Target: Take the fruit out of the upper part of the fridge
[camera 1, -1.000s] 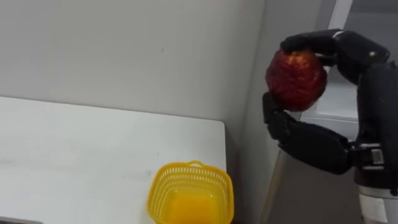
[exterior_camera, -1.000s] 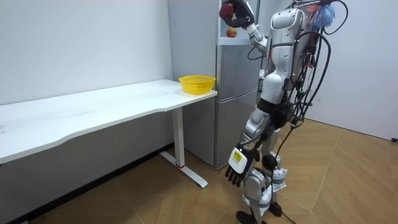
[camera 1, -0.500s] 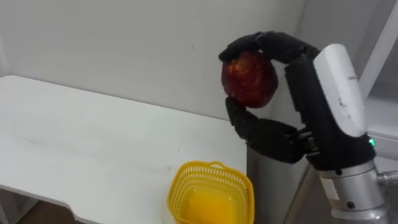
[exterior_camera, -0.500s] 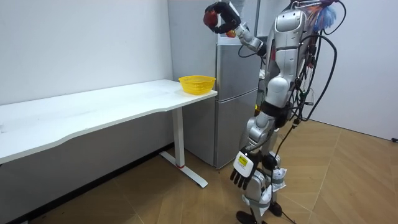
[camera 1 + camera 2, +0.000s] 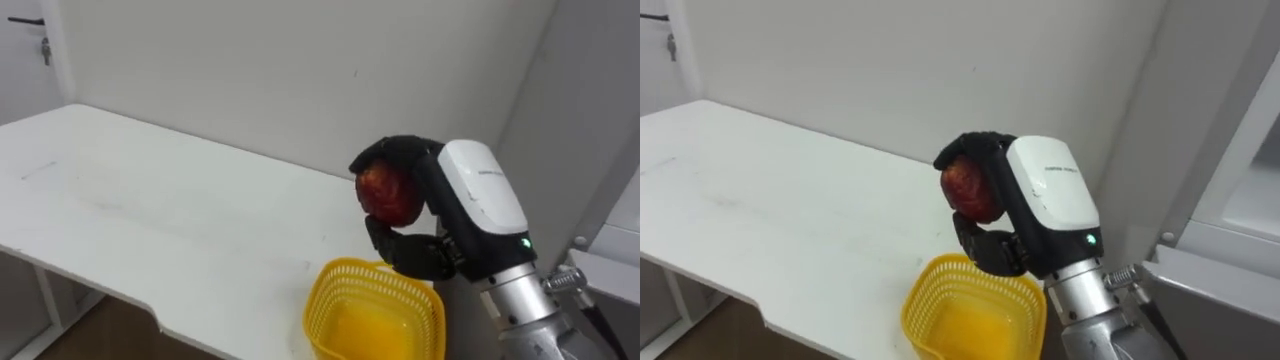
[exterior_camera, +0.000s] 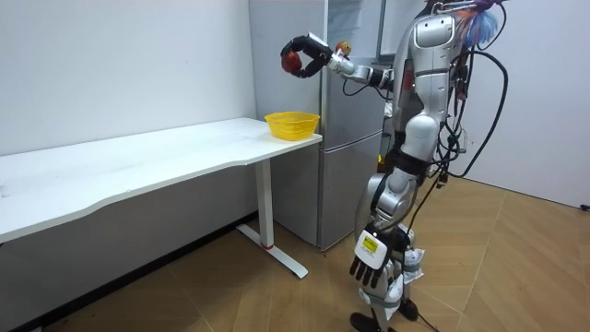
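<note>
My right hand [image 5: 432,252] is curled round the red apple [image 5: 388,192] mid-frame, just above the yellow basket [image 5: 372,276] at bottom; left hand [image 6: 371,264] dangles open by my leg.

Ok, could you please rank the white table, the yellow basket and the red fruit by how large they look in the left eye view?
1. white table, by far the largest.
2. yellow basket, partly cut off at the bottom edge.
3. red fruit, clearly smallest, held in the fingers of the right hand.

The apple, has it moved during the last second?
Yes. The apple, in the right hand, went to the room view's left and down, from the fridge toward the yellow basket.
</note>
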Tool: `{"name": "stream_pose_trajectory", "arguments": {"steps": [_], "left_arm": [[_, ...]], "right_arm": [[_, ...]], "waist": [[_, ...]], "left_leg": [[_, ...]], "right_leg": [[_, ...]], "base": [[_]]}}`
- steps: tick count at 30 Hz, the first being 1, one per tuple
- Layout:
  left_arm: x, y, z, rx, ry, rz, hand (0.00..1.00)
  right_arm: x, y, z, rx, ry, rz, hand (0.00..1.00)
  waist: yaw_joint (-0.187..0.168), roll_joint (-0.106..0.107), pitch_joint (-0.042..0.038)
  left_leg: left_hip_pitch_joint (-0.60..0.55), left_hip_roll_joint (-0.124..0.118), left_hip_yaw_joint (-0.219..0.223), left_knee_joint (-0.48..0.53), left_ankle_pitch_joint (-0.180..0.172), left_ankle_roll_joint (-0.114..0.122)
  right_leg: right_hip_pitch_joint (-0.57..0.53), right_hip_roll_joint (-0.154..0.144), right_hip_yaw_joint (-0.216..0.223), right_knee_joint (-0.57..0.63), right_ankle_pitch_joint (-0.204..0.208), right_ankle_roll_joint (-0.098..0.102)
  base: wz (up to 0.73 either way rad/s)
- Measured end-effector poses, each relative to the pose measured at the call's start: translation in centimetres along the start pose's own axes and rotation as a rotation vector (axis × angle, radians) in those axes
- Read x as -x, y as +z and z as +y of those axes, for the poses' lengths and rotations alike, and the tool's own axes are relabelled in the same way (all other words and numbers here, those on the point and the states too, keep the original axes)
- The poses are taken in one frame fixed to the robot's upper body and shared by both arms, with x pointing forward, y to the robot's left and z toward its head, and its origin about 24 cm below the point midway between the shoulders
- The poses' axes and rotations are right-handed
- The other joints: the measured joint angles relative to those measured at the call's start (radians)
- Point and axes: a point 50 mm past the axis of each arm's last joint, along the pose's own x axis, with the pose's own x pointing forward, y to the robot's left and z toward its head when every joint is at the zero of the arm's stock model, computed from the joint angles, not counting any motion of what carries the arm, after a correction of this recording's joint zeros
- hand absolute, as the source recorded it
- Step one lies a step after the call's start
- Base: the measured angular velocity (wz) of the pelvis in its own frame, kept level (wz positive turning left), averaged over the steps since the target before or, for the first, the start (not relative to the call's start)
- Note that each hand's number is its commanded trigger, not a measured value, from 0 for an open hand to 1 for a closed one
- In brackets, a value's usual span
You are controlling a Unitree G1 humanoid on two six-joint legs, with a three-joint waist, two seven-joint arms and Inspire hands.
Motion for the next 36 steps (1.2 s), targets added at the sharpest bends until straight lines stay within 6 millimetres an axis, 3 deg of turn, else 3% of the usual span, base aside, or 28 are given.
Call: {"name": "stream_pose_trajectory", "arguments": {"steps": [8, 15, 25, 36], "left_arm": [[0.0, 0.8, 0.5, -0.007, 0.021, -0.034, 0.00], [0.0, 0.7, 0.5, -0.012, 0.020, -0.029, 0.00], [0.0, 0.7, 0.6, -0.024, 0.017, -0.006, 0.00], [0.0, 0.8, 0.7, -0.043, 0.023, -0.002, 0.00]], "right_arm": [[0.7, -0.4, 2.4, 0.001, 0.123, 0.031, 1.00], [1.1, -1.1, 3.3, 0.004, 0.166, 0.064, 1.00], [2.2, -3.1, 4.8, 0.047, 0.256, 0.173, 1.00], [2.8, -4.1, 5.5, 0.052, 0.317, 0.217, 1.00]], "waist": [[0.013, -0.003, 0.0020], [0.018, -0.003, 0.0029], [0.032, -0.021, 0.0021], [0.030, -0.018, 0.0048]], "left_leg": [[-0.002, -0.002, -0.011, 0.000, 0.000, 0.000], [-0.009, -0.003, -0.017, 0.002, 0.000, 0.000], [-0.056, -0.004, -0.031, 0.030, 0.000, 0.000], [-0.059, -0.004, -0.029, 0.034, 0.001, -0.001]], "right_leg": [[0.001, -0.001, -0.001, 0.002, -0.001, 0.001], [-0.002, -0.001, -0.005, 0.002, -0.001, 0.002], [-0.025, -0.001, -0.016, 0.000, -0.001, 0.002], [-0.026, -0.001, -0.015, 0.000, -0.001, 0.002]], "base": [[0.04], [0.02], [0.06], [0.00]]}}
